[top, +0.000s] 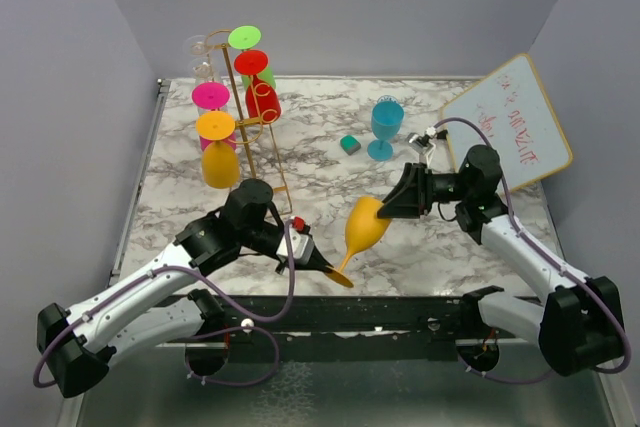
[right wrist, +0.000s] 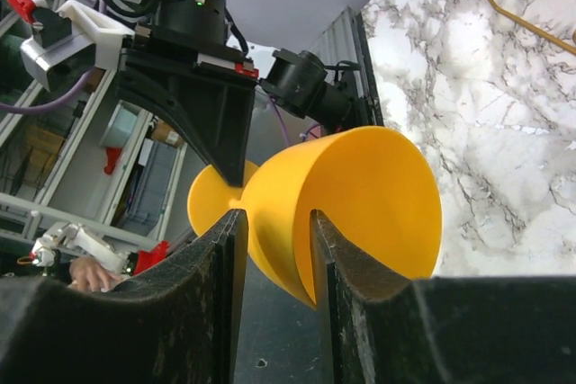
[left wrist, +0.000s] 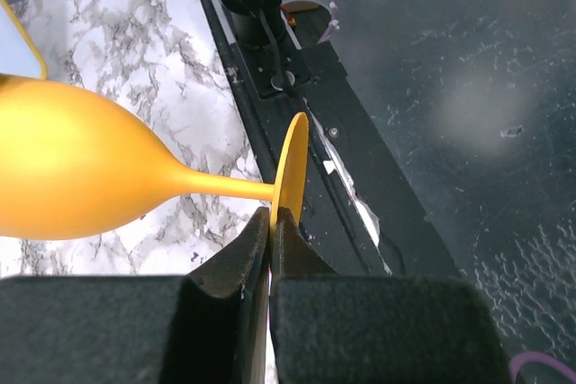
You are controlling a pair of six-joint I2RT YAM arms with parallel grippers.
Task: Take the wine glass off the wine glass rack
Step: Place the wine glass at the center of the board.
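Observation:
The yellow wine glass (top: 365, 222) (left wrist: 81, 168) (right wrist: 360, 195) hangs on its side above the table's front edge, off the gold wire wine glass rack (top: 255, 132). My left gripper (top: 322, 265) (left wrist: 271, 222) is shut on the rim of the glass's round foot. My right gripper (top: 385, 209) (right wrist: 277, 215) straddles the bowl's rim. One finger is outside the bowl, the other inside the mouth, and the jaws are still apart. The rack stands at the back left and carries several coloured glasses upside down.
A teal glass (top: 385, 127) stands upright at the back centre with a small teal block (top: 349, 144) beside it. A whiteboard (top: 510, 122) leans at the back right. Part of the rack's wire base (right wrist: 522, 6) shows in the right wrist view. Grey walls enclose the table.

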